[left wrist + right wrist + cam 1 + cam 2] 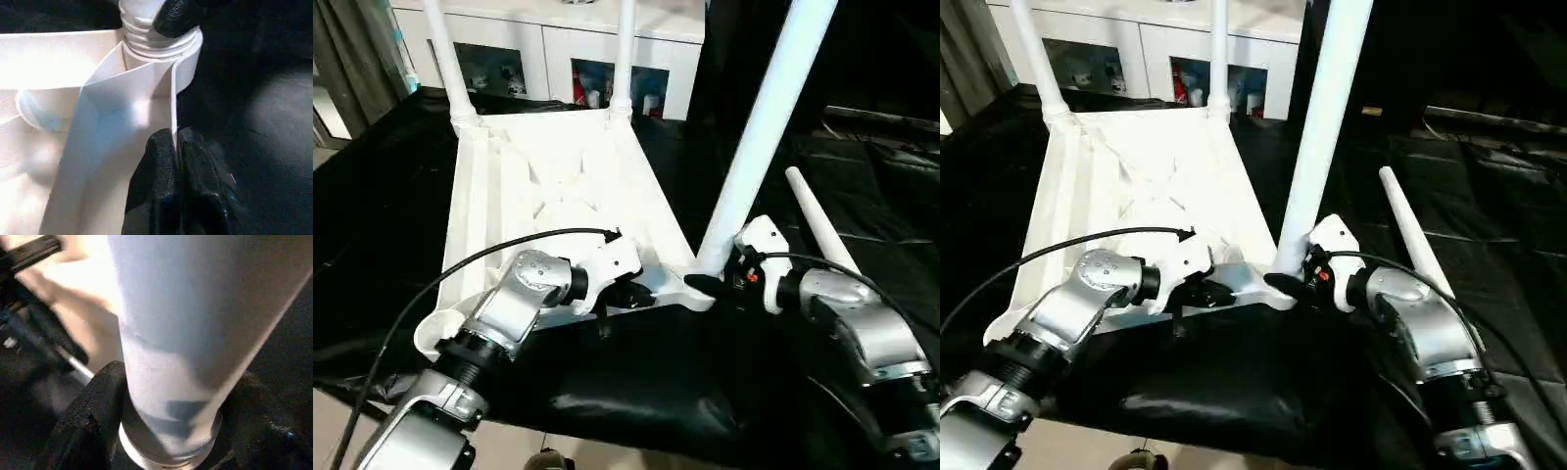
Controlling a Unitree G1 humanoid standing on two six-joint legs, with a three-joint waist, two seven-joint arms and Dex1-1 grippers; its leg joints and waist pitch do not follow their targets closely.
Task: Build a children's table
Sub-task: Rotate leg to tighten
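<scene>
The white tabletop (558, 186) lies upside down, ribs up, on black cloth. Two white legs (445, 59) (625, 49) stand upright in its far corner sockets. A third leg (764, 117) leans in the near right socket, and my right gripper (710, 284) is shut on its base, black fingers (93, 421) on either side of the tube. My left gripper (631, 294) is shut on the thin near rim wall (173, 98) of the tabletop, just left of that socket. The fourth leg (822, 230) lies loose on the cloth to the right.
A white cabinet (548, 39) with windowed doors stands behind the table. Black cloth (636, 382) covers the work surface and drops off at the near edge. A black cable (460, 269) arcs over my left forearm.
</scene>
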